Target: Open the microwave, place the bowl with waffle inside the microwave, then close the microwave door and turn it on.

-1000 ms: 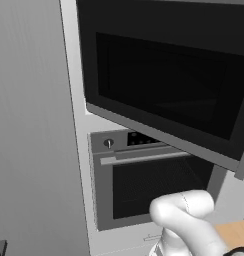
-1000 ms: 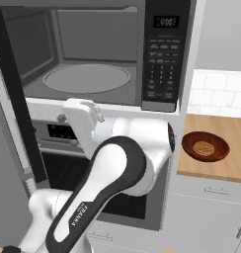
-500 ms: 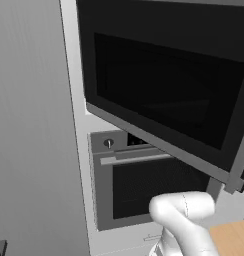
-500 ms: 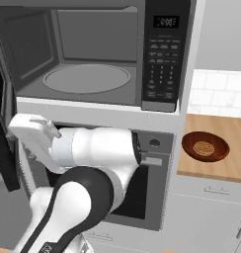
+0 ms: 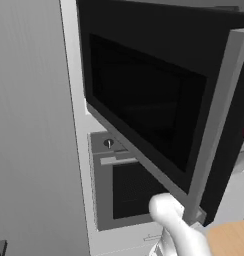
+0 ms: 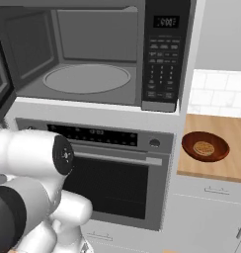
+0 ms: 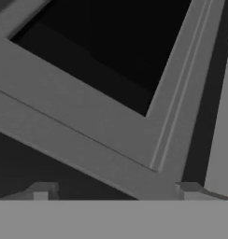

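Cabinetry in pale grey forms the tall wall on the left of the left base view, with the appliances built into it. Largest of these is the big black built-in microwave with a dark button panel on its right side; its grey cavity stands open, and a round pale glass turntable lies flat on the cavity floor. The wide black microwave door with its dark window and grey frame is swung out to the left on its hinge, its window facing the left base camera and its grey edge strip running down the right side of that view. In the hand view the door's grey inner frame crosses the picture at a slant, close in front of the camera.

Below the microwave sits the stainless oven with a horizontal grey handle and a dark glass front, shut. To its right is a light wooden countertop, right beside the microwave's cabinet, and on it rests the round dark brown bowl holding a golden waffle.

The two-finger gripper shows as two small grey tips at the bottom of the hand view, set wide apart with nothing between them.
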